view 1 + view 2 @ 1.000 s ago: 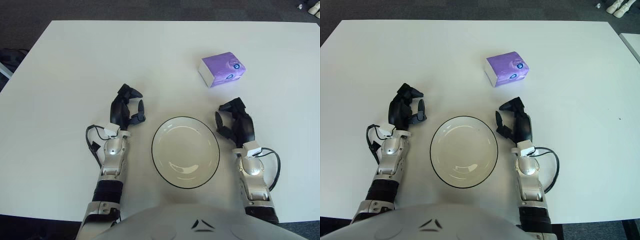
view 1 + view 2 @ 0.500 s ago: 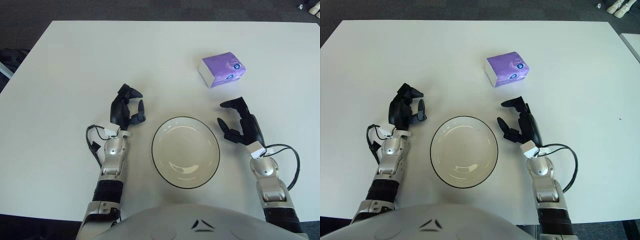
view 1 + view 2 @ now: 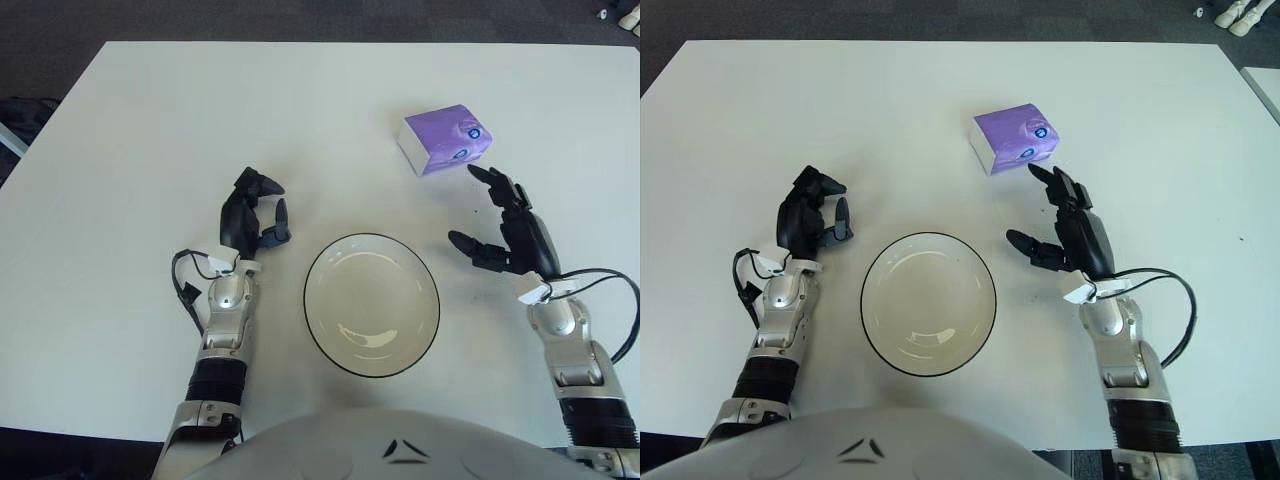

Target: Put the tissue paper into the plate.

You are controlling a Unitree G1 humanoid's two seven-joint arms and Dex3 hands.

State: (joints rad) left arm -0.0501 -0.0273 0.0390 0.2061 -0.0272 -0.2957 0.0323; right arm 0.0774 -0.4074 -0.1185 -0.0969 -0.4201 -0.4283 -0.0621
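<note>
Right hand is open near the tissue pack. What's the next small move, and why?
Probably ease the right hand forward so its spread fingers straddle the purple tissue pack, then close. The fingertips sit just short of the pack, nothing is grasped, and the plate holds nothing. The left hand shows left of the plate.

The white table [image 3: 150, 130] is bare between the right hand [image 3: 510, 225] and the purple tissue pack [image 3: 444, 139]; nothing stands there. From the pack to the plate [image 3: 371, 303] the way is also free, only table surface. The left hand [image 3: 252, 217] shows left of the plate, beside its rim, away from this way. Around the pack all sides are open.
</note>
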